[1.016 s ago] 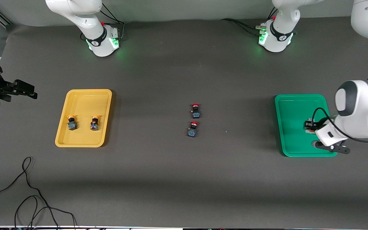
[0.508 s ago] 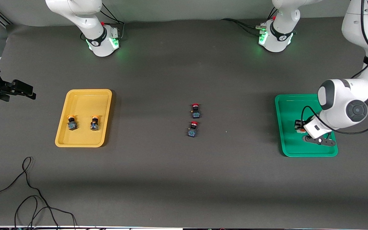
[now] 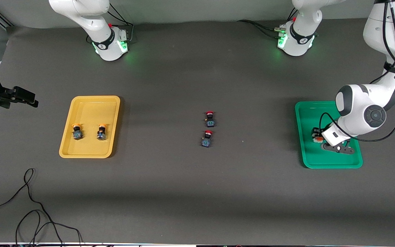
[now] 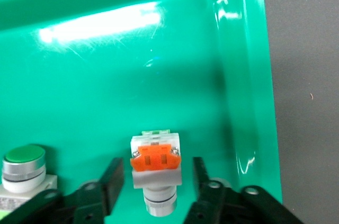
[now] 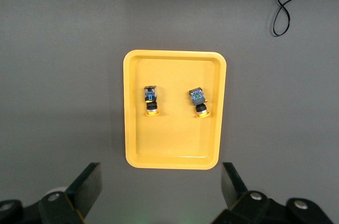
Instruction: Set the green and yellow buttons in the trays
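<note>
A shallow green plastic tray (image 3: 331, 165) with rounded corners is lying toward the left arm's end of the grey-covered table (image 3: 183, 188). The left gripper (image 4: 157, 180) is being held low inside it. Its black fingers (image 4: 112, 181) are being held apart on either side of a white-bodied push-button with an orange block (image 4: 155, 161). This button is lying on its side on the tray floor, with a gap showing between it and each finger, so nothing is being gripped. Its cap cannot be seen. Just beside it in the same tray, a second white-bodied button with a light green cap (image 4: 23, 161) is lying on its side.

A shallow yellow plastic tray (image 3: 81, 152) is lying toward the right arm's end of the table. Two black-bodied buttons with yellow-orange caps are resting in it, one (image 3: 77, 132) beside the other (image 3: 101, 132) and apart from it.

The right gripper (image 5: 160, 184) is being held high over the table beside the yellow tray with its jaws spread wide and nothing between them; that arm is waiting.

Two black-bodied buttons with red caps are lying on the table between the trays, one (image 3: 210, 119) farther from the front camera than the other (image 3: 207, 138). A thin black cable (image 3: 29, 206) is trailing across the table nearer to the front camera than the yellow tray.
</note>
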Action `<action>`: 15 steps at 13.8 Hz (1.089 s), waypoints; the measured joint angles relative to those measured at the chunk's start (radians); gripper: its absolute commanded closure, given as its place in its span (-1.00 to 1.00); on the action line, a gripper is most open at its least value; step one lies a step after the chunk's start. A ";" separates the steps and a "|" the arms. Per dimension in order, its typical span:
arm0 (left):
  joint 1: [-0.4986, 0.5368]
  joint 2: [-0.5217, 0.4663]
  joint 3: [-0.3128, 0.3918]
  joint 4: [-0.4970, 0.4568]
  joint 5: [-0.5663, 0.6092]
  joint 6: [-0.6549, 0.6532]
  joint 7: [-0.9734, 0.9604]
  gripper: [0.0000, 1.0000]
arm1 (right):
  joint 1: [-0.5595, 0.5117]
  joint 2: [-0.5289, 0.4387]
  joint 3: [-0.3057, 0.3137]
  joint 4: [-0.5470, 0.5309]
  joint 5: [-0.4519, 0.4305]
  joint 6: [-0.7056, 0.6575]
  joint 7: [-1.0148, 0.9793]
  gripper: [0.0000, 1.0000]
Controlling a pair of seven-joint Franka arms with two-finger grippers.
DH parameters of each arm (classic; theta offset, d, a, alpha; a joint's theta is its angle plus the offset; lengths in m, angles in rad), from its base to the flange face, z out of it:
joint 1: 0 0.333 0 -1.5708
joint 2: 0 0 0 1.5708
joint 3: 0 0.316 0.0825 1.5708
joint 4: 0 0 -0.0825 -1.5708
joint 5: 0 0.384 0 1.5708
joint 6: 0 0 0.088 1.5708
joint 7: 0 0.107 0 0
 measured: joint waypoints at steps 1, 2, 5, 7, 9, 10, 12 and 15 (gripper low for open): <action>0.001 -0.003 0.000 0.002 0.000 0.000 0.000 -1.00 | 0.000 0.000 0.000 0.000 0.000 0.000 0.002 -0.99; 0.001 -0.011 -0.001 0.006 0.000 -0.006 0.000 -1.00 | 0.000 0.000 0.000 0.000 0.000 0.000 0.003 -0.99; 0.001 -0.108 -0.013 0.067 -0.001 -0.191 -0.005 -1.00 | 0.000 0.000 0.000 0.001 0.000 -0.002 0.005 -0.99; -0.005 -0.201 -0.023 0.176 -0.003 -0.439 -0.010 -1.00 | 0.000 0.000 0.000 0.001 0.000 -0.004 0.005 -0.99; -0.031 -0.261 -0.027 0.312 -0.004 -0.681 -0.044 -1.00 | 0.000 0.000 0.000 0.001 0.000 -0.005 0.005 -0.99; -0.049 -0.273 -0.028 0.375 -0.004 -0.775 -0.067 -1.00 | 0.000 0.000 0.000 0.001 0.000 -0.005 0.005 -0.99; -0.087 -0.276 -0.029 0.511 -0.004 -0.941 -0.099 -1.00 | 0.000 0.001 0.000 0.001 0.000 -0.005 0.005 -0.99; -0.122 -0.274 -0.029 0.676 -0.004 -1.108 -0.112 -1.00 | -0.001 0.001 0.000 0.001 0.000 -0.005 0.006 -0.99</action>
